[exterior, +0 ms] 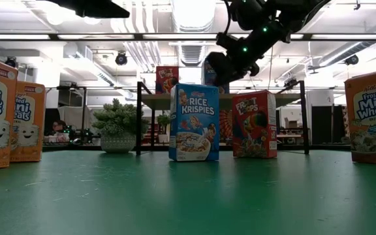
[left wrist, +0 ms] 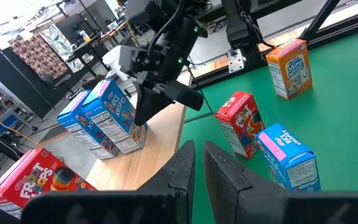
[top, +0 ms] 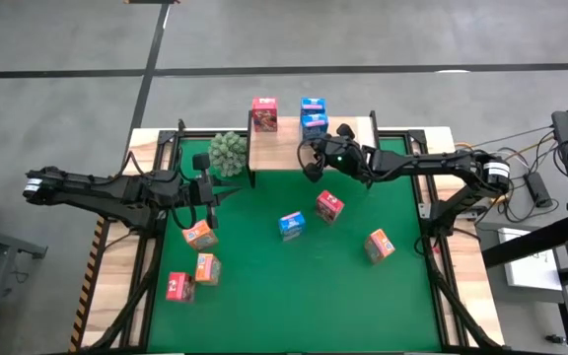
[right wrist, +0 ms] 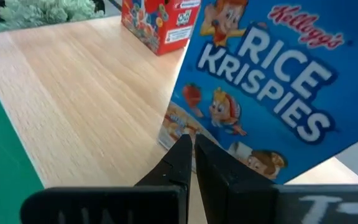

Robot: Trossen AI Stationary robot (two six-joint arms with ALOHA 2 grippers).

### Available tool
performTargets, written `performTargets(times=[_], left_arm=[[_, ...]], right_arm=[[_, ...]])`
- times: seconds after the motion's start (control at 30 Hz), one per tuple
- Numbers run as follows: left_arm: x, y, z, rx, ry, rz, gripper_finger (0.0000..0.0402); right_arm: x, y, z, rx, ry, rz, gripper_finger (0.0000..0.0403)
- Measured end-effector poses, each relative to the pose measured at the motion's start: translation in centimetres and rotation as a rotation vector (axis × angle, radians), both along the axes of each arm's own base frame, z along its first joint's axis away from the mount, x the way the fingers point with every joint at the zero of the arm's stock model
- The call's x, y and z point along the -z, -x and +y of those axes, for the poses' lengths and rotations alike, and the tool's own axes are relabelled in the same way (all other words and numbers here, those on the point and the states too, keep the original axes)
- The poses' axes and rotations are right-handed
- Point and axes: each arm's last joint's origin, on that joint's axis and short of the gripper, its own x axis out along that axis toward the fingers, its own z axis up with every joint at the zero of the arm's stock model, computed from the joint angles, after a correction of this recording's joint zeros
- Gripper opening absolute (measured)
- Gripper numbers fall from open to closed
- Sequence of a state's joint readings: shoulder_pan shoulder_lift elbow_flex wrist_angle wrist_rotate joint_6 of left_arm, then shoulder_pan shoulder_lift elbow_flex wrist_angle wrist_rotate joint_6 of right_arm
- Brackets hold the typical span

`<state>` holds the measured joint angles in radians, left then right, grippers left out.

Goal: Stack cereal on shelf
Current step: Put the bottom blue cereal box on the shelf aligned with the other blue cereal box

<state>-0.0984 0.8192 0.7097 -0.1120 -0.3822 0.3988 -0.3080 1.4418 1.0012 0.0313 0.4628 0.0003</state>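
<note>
The right gripper (top: 313, 164) hangs at the near edge of the shelf (top: 282, 150), its fingers (right wrist: 187, 163) nearly pressed together and holding nothing, just short of the two blue boxes (top: 314, 115) standing one behind the other on the board. A red box (top: 264, 113) stands on the shelf beside them, with a green plant (top: 228, 153) off its end. The left gripper (top: 205, 201) waits over the mat (top: 264, 286), fingers a slit apart and seemingly empty. On the mat lie a blue box (top: 291, 225), a second red box (top: 329, 206), three orange boxes (top: 380, 246) and a third red box (top: 177, 286).
</note>
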Motion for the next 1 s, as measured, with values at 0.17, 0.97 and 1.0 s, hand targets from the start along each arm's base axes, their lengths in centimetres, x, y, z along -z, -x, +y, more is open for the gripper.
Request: performTargets(times=[0.17,0.97,1.0], left_arm=[[0.0,0.0,0.0,0.0,0.0,0.0,0.0015],[1.1,-1.5,-0.2,-0.042,0.256,-0.016,0.0015],[1.4,-1.9,-0.3,-0.037,0.276,-0.003,0.0015]], right_arm=[[0.0,-0.1,0.1,-0.032,-0.017,-0.012,0.0012],[-0.6,3.6,13.0,-0.516,0.192,-0.026,0.0012],[-0.4,3.8,13.0,-0.518,0.2,-0.028,0.0012]])
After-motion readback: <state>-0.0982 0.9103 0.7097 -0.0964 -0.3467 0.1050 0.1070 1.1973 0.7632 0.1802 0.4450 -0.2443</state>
